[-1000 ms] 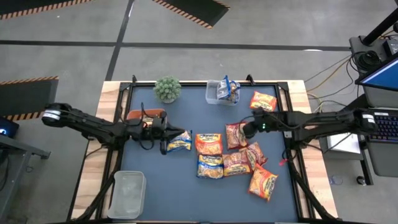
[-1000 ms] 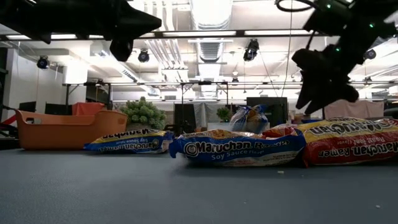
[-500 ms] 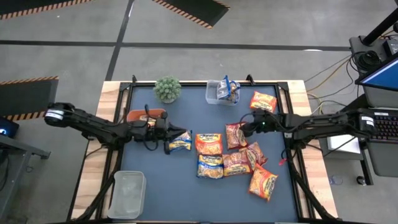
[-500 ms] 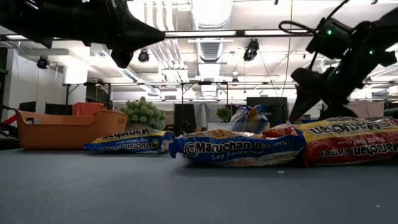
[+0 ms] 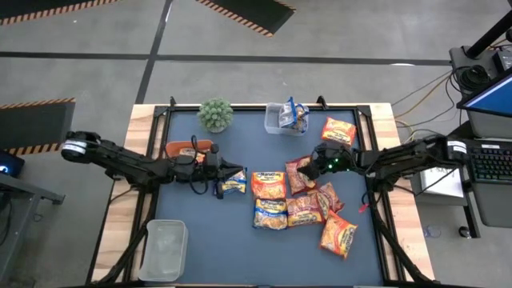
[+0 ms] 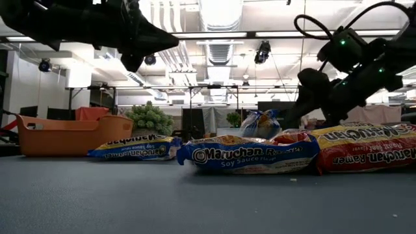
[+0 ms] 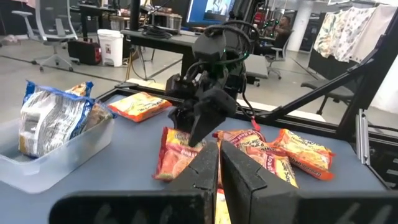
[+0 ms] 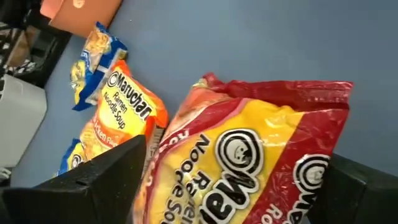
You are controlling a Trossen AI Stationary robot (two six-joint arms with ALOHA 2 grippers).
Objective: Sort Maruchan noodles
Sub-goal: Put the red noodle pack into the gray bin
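Open-plan robotics lab or workshop. Evidence: exposed ceiling ducts (image 6: pixel 220 26) and strip lights overhead, hazard-striped floor markings (image 5: pixel 244 11), desks with monitors (image 7: pixel 214 7) and office chairs (image 7: pixel 56 37) beyond the wood-edged test table (image 5: pixel 144 128), loose cabling at right.

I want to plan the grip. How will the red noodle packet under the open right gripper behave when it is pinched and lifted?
The red noodle packet has a crinkly, glossy wrapper, so it may slip a little. It looks puffed and thin-walled, probably light, and its edges will likely flex. The open right gripper straddles it while it leans on neighbouring packets, so those might shift.
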